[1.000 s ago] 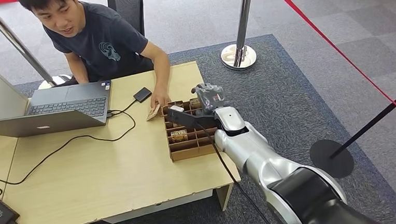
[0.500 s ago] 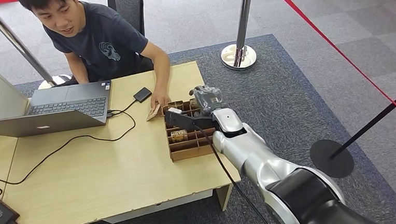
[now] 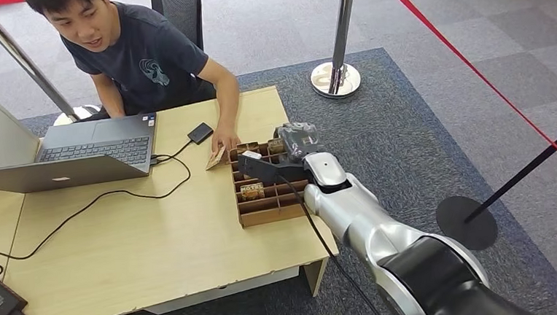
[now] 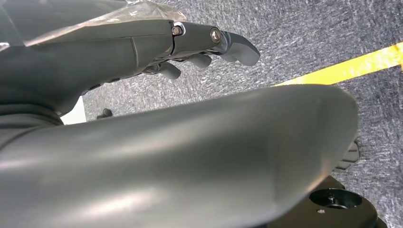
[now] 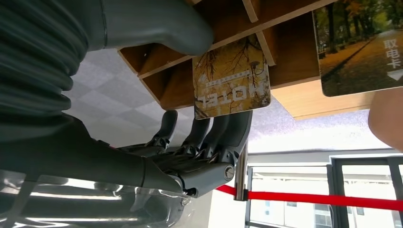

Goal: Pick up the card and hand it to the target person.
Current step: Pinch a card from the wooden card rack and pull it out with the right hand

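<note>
A yellow-brown card [image 5: 231, 78] printed HOTEL stands in a slot of the cardboard organiser [image 3: 268, 215] at the table's right edge. My right hand [image 3: 296, 138] is over the organiser's far end. In the right wrist view the right hand [image 5: 199, 147] has its thumb near one edge of the card and its fingers [image 5: 223, 128] near the opposite edge, not pinching it. From the head view the card [image 3: 275, 144] shows as a small patch beside the hand. My left hand [image 4: 204, 47] hangs over the carpet, fingers apart and holding nothing.
A seated person rests a hand [image 3: 225, 139] on the table, touching a second card [image 3: 215, 159] beside the organiser. A laptop [image 3: 78, 159], cables and a small black box [image 3: 200, 132] lie to the left. A stanchion base [image 3: 336, 77] stands beyond the table.
My right hand shifted slightly left toward the organiser half a second ago, then eased back right. The person's hand and the second card stayed put.
</note>
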### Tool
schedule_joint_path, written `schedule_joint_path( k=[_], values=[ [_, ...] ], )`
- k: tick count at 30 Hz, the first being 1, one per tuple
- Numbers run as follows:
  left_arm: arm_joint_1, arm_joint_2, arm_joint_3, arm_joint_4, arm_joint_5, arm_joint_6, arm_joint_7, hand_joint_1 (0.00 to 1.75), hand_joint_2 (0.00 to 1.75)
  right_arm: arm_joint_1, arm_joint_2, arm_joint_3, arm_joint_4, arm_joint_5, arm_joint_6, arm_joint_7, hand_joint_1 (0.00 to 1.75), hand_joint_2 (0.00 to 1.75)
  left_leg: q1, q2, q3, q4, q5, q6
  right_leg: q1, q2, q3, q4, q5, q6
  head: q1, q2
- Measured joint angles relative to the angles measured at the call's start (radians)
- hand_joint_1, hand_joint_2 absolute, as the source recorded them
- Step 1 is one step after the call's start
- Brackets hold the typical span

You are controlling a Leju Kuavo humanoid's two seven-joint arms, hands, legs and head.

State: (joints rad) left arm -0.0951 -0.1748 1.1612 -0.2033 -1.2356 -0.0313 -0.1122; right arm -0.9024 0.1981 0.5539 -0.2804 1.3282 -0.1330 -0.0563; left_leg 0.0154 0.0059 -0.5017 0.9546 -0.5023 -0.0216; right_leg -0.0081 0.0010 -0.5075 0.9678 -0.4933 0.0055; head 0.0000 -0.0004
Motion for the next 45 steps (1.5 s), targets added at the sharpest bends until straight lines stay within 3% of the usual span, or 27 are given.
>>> schedule_joint_path(
  k=[30,41,45],
  values=[
    [0.0,0.0,0.0,0.0,-0.004,0.0,0.0,0.0,0.0,0.002,-0.005,-0.008,-0.001,0.019,-0.023,-0.003,0.63,1.75,0.0,0.0,0.0,0.0,0.0,0.0,0.0,0.0,0.0,0.0,0.0,0.0,0.0,0.0],
    [0.0,0.0,0.0,0.0,-0.006,0.0,-0.001,0.0,0.0,0.002,-0.006,-0.008,-0.001,0.024,-0.02,-0.004,0.72,1.75,0.0,0.0,0.0,0.0,0.0,0.0,0.0,0.0,0.0,0.0,0.0,0.0,0.0,0.0],
    [0.0,0.0,0.0,0.0,-0.006,-0.002,-0.001,0.0,0.0,0.002,-0.006,-0.008,-0.001,0.025,-0.018,-0.004,0.89,1.75,0.0,0.0,0.0,0.0,0.0,0.0,0.0,0.0,0.0,0.0,0.0,0.0,0.0,0.0]
  ],
)
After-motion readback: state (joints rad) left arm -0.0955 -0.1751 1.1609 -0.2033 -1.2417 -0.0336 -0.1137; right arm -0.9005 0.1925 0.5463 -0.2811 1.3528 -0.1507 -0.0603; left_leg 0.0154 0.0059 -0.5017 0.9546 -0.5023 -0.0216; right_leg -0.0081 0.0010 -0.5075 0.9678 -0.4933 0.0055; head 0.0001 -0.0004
